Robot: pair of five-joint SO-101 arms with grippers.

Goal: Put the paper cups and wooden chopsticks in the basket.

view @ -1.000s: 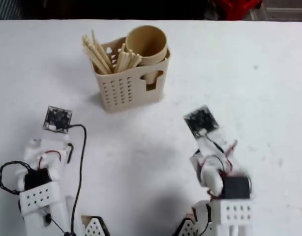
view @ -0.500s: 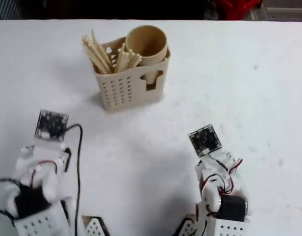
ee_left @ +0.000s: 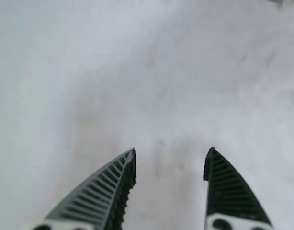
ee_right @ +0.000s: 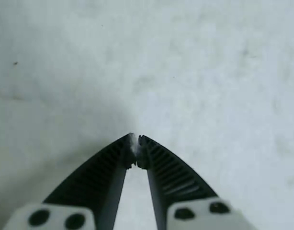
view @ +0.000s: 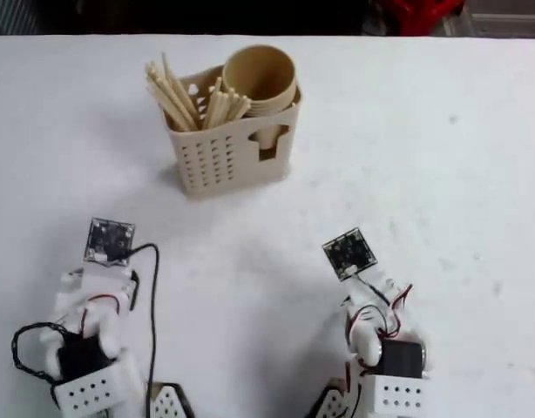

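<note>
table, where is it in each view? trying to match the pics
High view: table runs edge to edge, basket on its far half.
Left wrist view: table behind the open left gripper.
Right wrist view: table behind the shut right gripper.
Shared landmark: its white, faintly speckled surface.
</note>
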